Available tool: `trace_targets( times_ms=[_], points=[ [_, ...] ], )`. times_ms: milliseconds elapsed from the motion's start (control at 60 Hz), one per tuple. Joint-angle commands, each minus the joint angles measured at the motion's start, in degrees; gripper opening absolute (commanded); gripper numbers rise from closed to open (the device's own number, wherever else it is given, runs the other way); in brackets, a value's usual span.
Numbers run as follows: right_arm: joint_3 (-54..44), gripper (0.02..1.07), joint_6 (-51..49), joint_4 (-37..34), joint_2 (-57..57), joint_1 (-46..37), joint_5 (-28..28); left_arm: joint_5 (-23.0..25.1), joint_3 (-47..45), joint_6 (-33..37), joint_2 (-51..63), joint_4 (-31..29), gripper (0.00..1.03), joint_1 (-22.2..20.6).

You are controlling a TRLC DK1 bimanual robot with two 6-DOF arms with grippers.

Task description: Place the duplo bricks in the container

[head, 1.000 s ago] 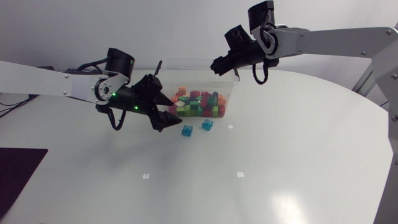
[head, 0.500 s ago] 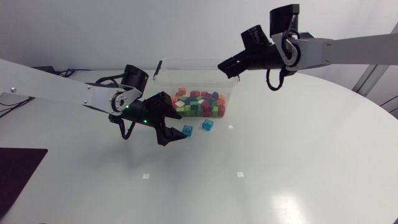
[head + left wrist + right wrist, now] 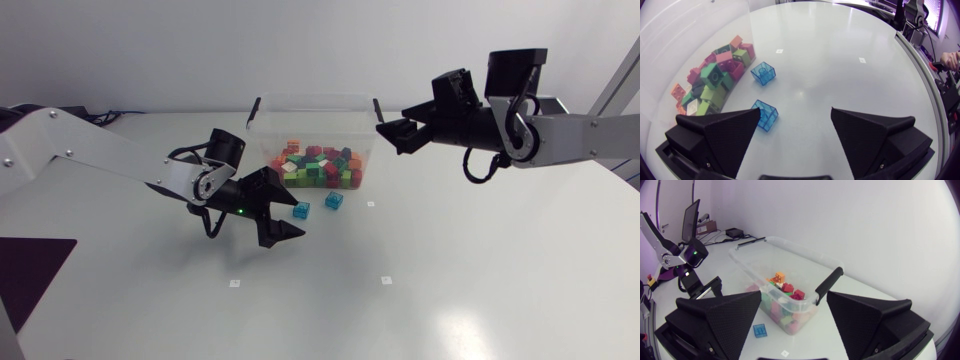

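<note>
Just outside the container (image 3: 262,140), two blue bricks (image 3: 301,210) (image 3: 333,200) dot the white table (image 3: 450,260).

Left wrist view: nearer blue brick (image 3: 765,116) has one corner behind a finger of the left hand (image 3: 795,112). Container (image 3: 690,40) beside that hand runs off the frame, rim unseen; bricks (image 3: 715,75) inside smear through its clear wall. Right wrist view: ahead of the right hand (image 3: 794,296), bricks low in the container partly masked by its near wall, count unreadable; left hand half behind a right-hand finger.
</note>
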Motion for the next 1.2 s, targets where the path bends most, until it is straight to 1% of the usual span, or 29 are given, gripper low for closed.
trace_targets(
  times_ms=[0,200,483,750,983,1183],
  points=[
    [-3.6,0.97,1.0,1.9,-1.9,-1.2,-1.2,1.3,0.7,0.9,2.5,0.9,0.98,0.1],
    [-8.2,0.97,0.4,4.0,-3.8,-2.6,-2.7,1.6,2.8,-1.2,4.2,2.0,0.98,0.7],
    [-12.5,0.97,0.1,7.6,-2.3,-3.5,-4.5,1.5,4.8,-2.5,6.8,4.5,0.98,2.0],
    [-14.6,0.97,-0.5,10.4,0.8,-3.7,-5.5,1.5,6.5,-3.2,9.7,7.3,0.98,2.4],
    [-15.1,0.97,-0.8,11.3,2.2,-3.5,-5.7,1.5,9.1,-3.2,12.7,8.2,0.98,2.5],
    [-15.9,0.97,-0.9,12.9,4.2,-2.3,-5.9,1.5,7.7,-2.7,12.2,8.2,0.96,2.2]
  ],
)
